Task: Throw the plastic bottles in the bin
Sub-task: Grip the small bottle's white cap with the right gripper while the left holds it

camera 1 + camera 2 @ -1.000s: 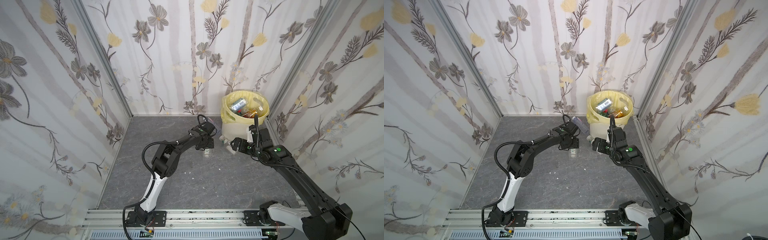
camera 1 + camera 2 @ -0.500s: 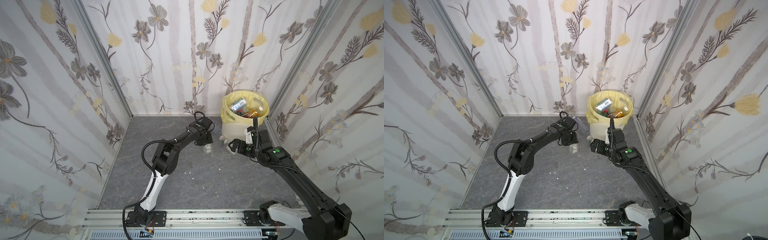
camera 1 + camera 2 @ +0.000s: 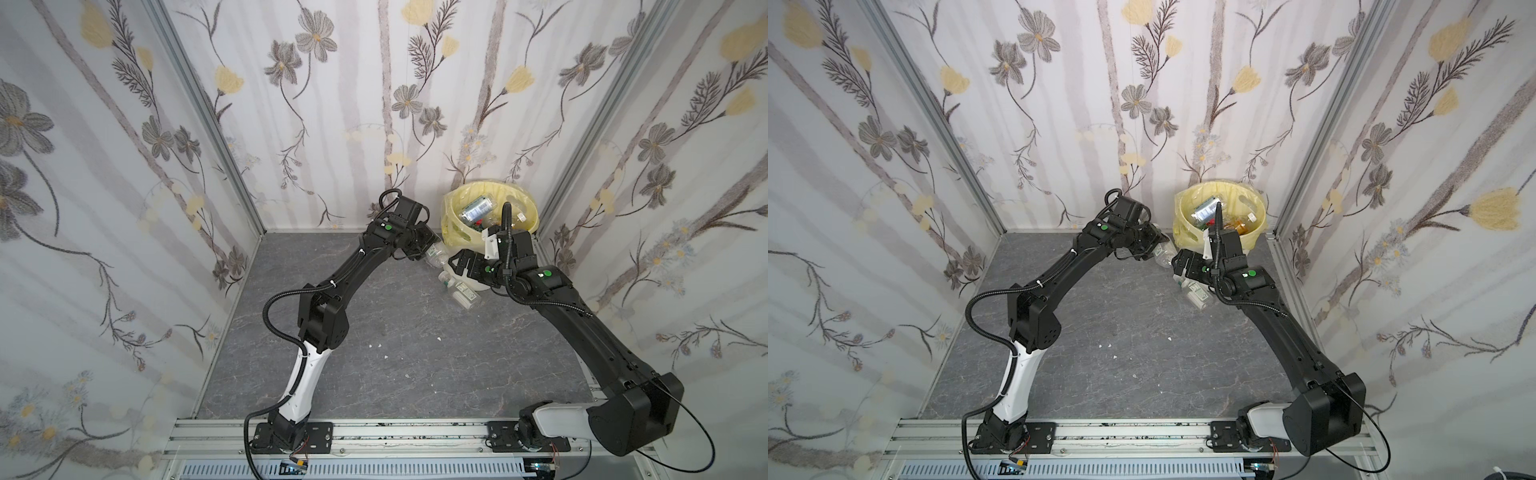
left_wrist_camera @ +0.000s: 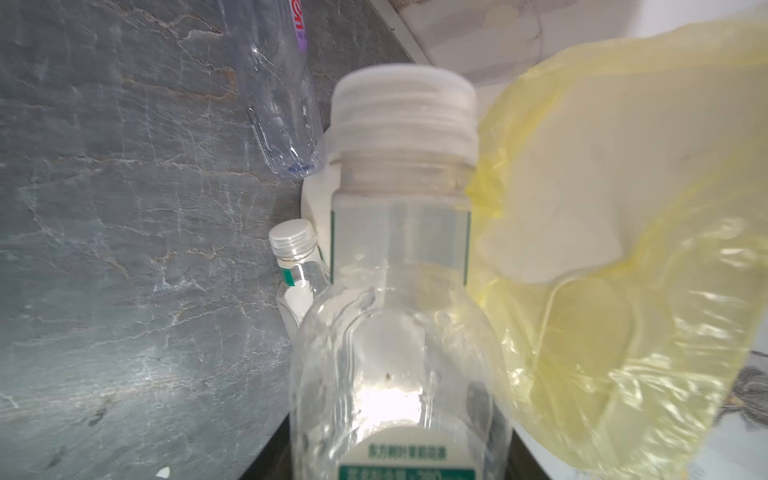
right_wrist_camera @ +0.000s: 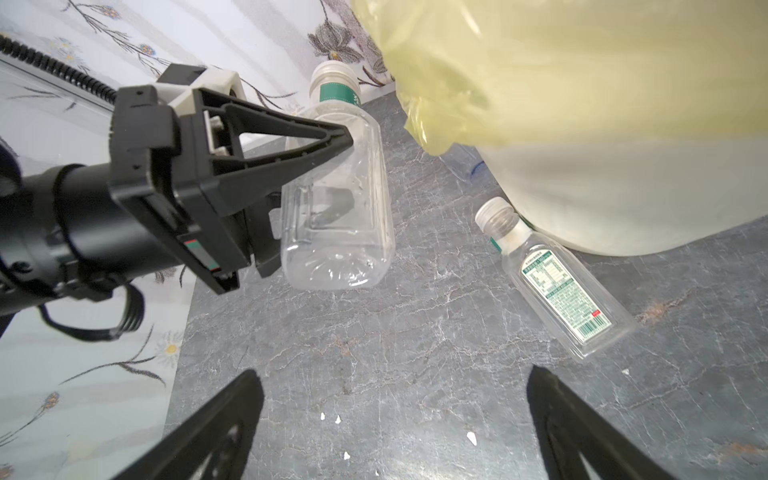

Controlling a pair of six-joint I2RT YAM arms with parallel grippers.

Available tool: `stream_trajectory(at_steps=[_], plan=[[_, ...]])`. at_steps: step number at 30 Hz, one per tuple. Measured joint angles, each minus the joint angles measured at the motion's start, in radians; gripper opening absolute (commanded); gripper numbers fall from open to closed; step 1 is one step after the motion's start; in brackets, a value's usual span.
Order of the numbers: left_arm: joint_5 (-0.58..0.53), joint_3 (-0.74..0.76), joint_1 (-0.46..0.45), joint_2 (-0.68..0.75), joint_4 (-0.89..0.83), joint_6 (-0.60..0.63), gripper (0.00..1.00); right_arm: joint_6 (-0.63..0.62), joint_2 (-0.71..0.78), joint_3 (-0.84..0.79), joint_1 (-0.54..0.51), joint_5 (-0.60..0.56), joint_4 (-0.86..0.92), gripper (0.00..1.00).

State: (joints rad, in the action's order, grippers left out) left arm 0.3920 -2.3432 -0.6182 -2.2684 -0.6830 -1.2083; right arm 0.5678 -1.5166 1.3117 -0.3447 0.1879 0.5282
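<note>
**Bench, one.** Grey marbled bench [image 3: 374,324], across the lower middle of both top views.

**Arms, two.** Black left arm [image 3: 332,299] rises from lower centre, black right arm [image 3: 582,324] from lower right. Both end beside the bin.

**Bin, one.** Round cream-white plastic bin lined with a pale yellow bag [image 3: 450,220], upper right of centre, in the bench's far corner. It already holds several bottles, but the number cannot be told.

**Hands, two.**
- Left hand [image 5: 345,174]: clamped across the body of the held bottle, just left of the bin's wall in both top views.
- Right hand [image 5: 395,419]: fingers spread wide, holding nothing, low over the bench in front of the bin.

**Bottles outside the bin, three.**
- Clear plastic bottle with white cap and green neck band [image 5: 336,232]: held in the left hand, long axis crosswise to the fingers. It seems lifted off the bench but sits beside the bin, not over the rim. The drop probably calls for a move up and to the right in the frame.
- Small flat clear bottle with green-and-white label [image 5: 557,291]: lies on the bench with its cap just beside the bin's foot and its base pointing away. It sits ahead of the right hand, toward the frame's right, and that hand is the nearer.
- Clear bottle with red lettering [image 4: 282,104]: lies by the bin's foot, partly cut off by the frame.

**Specks, about five.** White specks [image 3: 379,345], mid-bench.
</note>
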Motion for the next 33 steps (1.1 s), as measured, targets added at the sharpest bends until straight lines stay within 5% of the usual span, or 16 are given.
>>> stream_trajectory(at_steps=[19, 26, 33], plan=[[0.031, 0.016, -0.031, 0.059, 0.006, -0.113, 0.51, 0.045, -0.121, 0.098, -0.005, 0.05, -0.06, 0.97], [0.041, 0.015, -0.036, 0.064, 0.011, -0.138, 0.52, 0.072, -0.132, 0.092, -0.009, 0.076, -0.095, 0.85], [0.053, 0.008, -0.046, 0.064, 0.021, -0.154, 0.6, 0.079, -0.132, 0.084, -0.01, 0.102, -0.135, 0.56]])
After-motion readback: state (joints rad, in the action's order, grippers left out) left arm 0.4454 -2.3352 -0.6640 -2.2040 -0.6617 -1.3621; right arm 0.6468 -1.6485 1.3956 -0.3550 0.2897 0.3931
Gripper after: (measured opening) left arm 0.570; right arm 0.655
